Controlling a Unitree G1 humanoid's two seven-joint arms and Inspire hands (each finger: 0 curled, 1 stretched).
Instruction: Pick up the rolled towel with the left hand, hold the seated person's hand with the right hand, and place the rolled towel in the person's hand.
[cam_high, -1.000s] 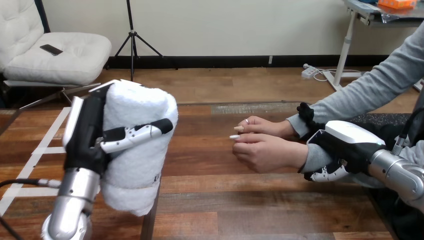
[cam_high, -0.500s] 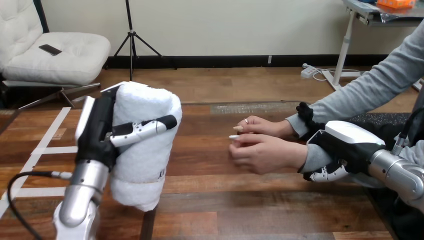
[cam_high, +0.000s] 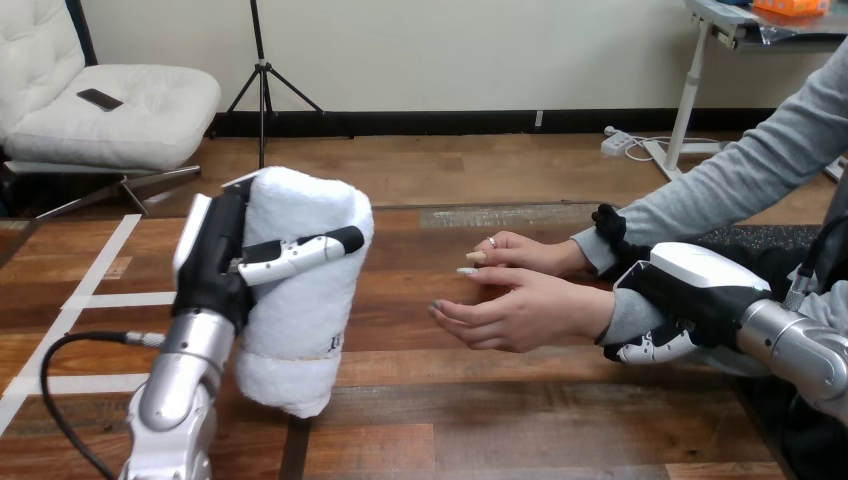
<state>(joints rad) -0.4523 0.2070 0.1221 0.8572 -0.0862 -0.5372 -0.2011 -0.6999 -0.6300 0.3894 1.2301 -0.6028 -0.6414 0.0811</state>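
Bright, even light, seemingly overhead. Pale sheen on the table at its far edge. White shell of the right hand gleams.

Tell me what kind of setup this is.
Likely an indoor care-assist test bench: a wooden table, a seated person's open hand held out over it, the robot's right hand curled round that wrist, its left hand gripping a rolled towel.
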